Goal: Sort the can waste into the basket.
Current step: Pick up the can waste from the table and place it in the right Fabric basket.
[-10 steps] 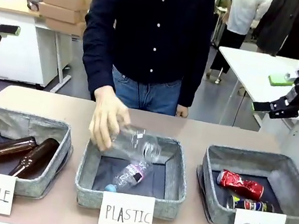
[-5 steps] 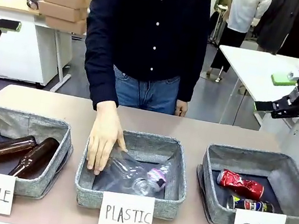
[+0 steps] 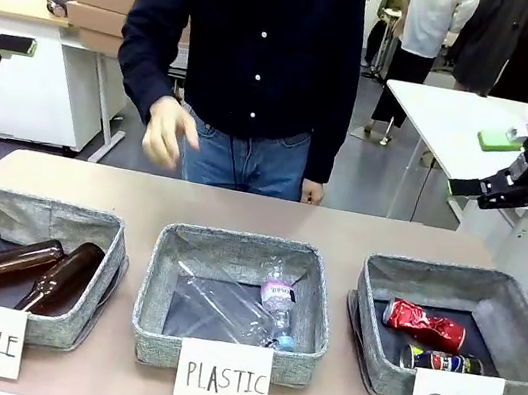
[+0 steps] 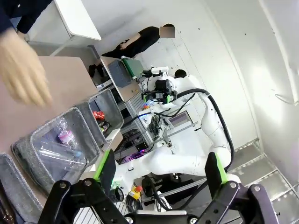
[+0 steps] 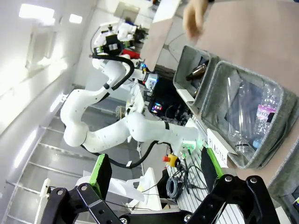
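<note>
Along the desk's [image 3: 360, 232] near edge stand three grey woven-fabric rectangular bins, each with a white handwritten card. The "CAN" basket [image 3: 516, 313] sits at the near right corner; on its dark floor lie the crushed bright red can [image 3: 423, 324] and, just nearer, the dark can with silver ends and blue-red print [image 3: 439, 361]. The middle "PLASTIC" bin [image 3: 314, 307] holds clear plastic bottles [image 3: 230, 309]. The "BOTTLE" bin [image 3: 32, 220] at the near left corner holds two brown glass bottles [image 3: 28, 272]. Beyond the far edge a person in a dark shirt lifts a hand [image 3: 166, 133] above the desk. The left tool [image 4: 158, 168] and the right tool [image 5: 154, 171] hang with fingers spread wide, holding nothing, each high off the desk's sides.
</note>
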Controlling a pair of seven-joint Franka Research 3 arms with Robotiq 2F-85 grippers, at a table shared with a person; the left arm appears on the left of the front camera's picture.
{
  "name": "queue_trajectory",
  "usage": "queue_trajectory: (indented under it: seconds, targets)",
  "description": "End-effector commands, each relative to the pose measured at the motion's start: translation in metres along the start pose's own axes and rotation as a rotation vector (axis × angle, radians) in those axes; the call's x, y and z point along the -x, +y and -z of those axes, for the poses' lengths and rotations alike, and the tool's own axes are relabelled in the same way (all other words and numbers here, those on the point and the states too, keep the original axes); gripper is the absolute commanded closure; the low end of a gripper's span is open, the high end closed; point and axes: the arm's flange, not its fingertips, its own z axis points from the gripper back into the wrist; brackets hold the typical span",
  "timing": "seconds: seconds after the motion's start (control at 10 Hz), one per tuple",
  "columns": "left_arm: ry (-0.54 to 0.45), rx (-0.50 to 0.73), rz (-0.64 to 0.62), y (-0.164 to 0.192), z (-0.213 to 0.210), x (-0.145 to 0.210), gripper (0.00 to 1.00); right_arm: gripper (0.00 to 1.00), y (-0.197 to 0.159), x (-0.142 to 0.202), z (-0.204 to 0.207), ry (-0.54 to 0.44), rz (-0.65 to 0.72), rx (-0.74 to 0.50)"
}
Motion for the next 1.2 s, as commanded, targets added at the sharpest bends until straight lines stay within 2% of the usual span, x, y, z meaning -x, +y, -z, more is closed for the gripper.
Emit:
queue_trajectory:
  seconds: [0.0,1.1]
  targets:
    - [-0.015,0.017,-0.004,-0.0029,0.0023,-0.0018,0.00,0.00,-0.0005,0.0016,-0.0007,0.012,-0.023,-0.003]
    - [-0.015,0.017,-0.004,-0.0029,0.0023,-0.0018,0.00,0.00,-0.0005,0.0016,-0.0007,0.012,-0.023,-0.003]
